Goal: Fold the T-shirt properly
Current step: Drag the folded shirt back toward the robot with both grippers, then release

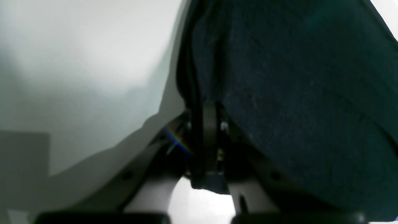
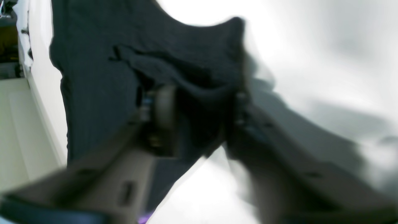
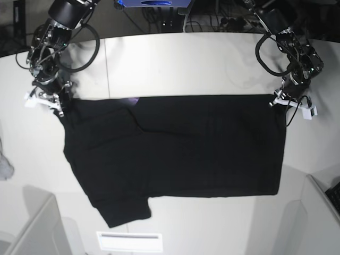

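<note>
T-shirt [image 3: 180, 149]: black, spread flat on white table [image 3: 175, 69], top edge stretched between both grippers. Left gripper [image 3: 280, 99]: clamped on one top corner. Right gripper [image 3: 61, 109]: closed around bunched cloth at the opposite corner.

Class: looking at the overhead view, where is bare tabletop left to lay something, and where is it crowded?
Free: the table strip behind the T-shirt, between both arms, and the strip in front of its hem. Crowded: the shirt's two far corners, at the left gripper and right gripper.
</note>
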Tool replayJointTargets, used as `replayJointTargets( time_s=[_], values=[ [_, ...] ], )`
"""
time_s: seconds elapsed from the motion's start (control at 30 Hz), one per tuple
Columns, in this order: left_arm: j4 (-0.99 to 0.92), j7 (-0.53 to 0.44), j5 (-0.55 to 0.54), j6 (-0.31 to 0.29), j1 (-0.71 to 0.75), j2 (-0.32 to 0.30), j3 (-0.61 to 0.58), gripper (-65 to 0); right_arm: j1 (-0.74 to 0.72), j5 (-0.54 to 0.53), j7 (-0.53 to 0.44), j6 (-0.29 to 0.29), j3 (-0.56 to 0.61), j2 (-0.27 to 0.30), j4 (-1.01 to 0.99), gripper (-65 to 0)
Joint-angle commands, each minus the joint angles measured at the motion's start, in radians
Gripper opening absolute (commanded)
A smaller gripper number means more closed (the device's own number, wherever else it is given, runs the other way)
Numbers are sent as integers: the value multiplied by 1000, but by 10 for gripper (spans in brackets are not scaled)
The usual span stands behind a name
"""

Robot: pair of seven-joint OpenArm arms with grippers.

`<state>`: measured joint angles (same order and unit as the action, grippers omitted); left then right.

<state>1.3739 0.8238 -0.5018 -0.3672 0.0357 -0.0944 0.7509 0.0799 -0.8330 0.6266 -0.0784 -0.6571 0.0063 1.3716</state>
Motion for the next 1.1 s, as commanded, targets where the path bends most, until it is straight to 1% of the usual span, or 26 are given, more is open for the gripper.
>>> replayJointTargets(
  time_s=[0.0, 0.03, 0.13, 0.27, 0.47, 0.53, 0.63, 0.7, 0.77, 0.83, 1.0, 1.07],
  values=[
    [8, 13, 7, 3, -1, -9, 0, -650, 1, 33, 8, -25, 0, 17, -27, -593],
    [9, 13, 7, 1, 2, -14, 0, -650, -1, 31, -7, -25, 0, 25, -48, -650],
    [17, 13, 7, -2, 10, -18, 0, -650, 2, 31, -23, -25, 0, 41, -76, -650],
    [80, 16, -2, -3, 71, -34, 0, -650, 30, 27, -20, -25, 0, 47, -74, -650],
    [112, 16, -1, -3, 132, -37, 0, -650, 126, 27, -18, -25, 9, 36, 64, -650],
    [112, 16, -1, -3, 146, -38, 2, -650, 156, 27, -18, -25, 9, 24, 111, -650],
    [138, 16, -2, -5, 177, -38, 6, -650, 202, 25, -15, -25, 9, 24, 174, -650],
    [180, 16, -2, -5, 209, -38, 3, -650, 222, 25, 20, -25, 7, 22, 203, -650],
    [227, 16, -2, -5, 241, -37, 2, -650, 235, 25, 86, -25, -2, 22, 233, -650],
    [269, 16, -2, -5, 269, -37, 5, -650, 260, 25, 124, -25, -2, 19, 263, -650],
    [312, 15, -2, -5, 313, -41, 9, -650, 332, 24, 134, -25, 0, -39, 357, -650],
    [305, 15, -2, -5, 316, -58, 9, -650, 355, 24, 135, -25, 1, -64, 388, -650]
  ],
)
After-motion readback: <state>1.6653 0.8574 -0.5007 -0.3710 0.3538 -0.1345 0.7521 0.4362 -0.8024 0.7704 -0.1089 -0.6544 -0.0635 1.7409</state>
